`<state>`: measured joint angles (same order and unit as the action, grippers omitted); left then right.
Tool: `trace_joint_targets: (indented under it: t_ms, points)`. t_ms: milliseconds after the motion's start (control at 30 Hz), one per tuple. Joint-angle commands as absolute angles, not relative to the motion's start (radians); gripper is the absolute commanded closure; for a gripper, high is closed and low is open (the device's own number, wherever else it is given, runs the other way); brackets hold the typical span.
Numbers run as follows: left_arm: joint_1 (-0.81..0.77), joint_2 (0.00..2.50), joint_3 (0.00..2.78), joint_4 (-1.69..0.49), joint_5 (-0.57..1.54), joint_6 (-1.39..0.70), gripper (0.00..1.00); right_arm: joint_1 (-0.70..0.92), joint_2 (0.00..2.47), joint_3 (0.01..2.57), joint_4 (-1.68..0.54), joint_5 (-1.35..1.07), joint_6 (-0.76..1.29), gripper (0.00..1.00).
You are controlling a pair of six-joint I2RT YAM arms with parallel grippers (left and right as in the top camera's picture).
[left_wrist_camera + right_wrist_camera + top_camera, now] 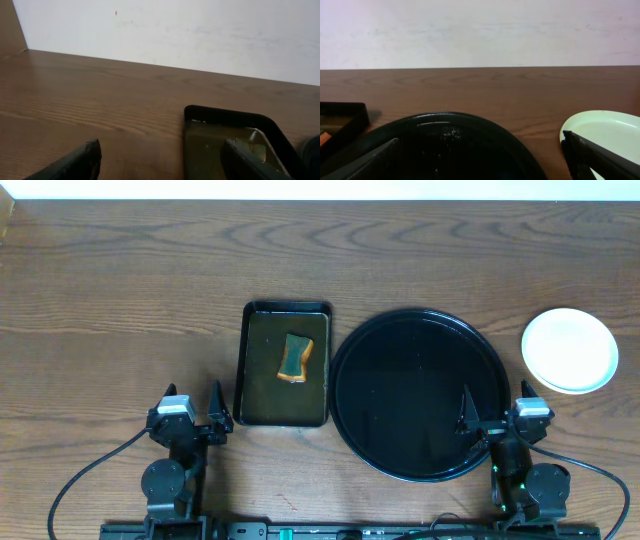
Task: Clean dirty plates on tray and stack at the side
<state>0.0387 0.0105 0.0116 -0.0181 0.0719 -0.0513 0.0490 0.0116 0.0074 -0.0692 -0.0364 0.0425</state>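
The round black tray [420, 394] lies right of centre with nothing on it; it also shows in the right wrist view [455, 145]. The plates [569, 350] stand stacked at the right of the tray, top one pale mint-white and clean; how many are in the stack cannot be told. Their rim shows in the right wrist view [600, 127]. My left gripper [200, 402] is open and empty, near the front edge, left of the rectangular tray; its fingers show in the left wrist view [160, 160]. My right gripper [495, 402] is open and empty over the round tray's front right rim [480, 160].
A smaller rectangular black tray [286, 364] holds liquid and a green-and-orange sponge [296, 358]; it shows in the left wrist view [225, 135]. A white wall stands behind the far table edge. Cables run from both wrists toward the front.
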Motion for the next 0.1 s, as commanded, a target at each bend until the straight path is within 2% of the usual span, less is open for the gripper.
trace_joint_targets:
  t_ms: [0, 67]
  points:
    - [0.043, 0.004, 0.004, -0.064, 0.094, -0.041, 0.23, 0.06, 0.005, 0.006, -0.073, -0.03, 0.047, 0.01]
    - [0.043, 0.004, 0.004, -0.064, 0.093, -0.041, 0.23, 0.06, 0.005, 0.006, -0.073, -0.03, 0.047, 0.01]
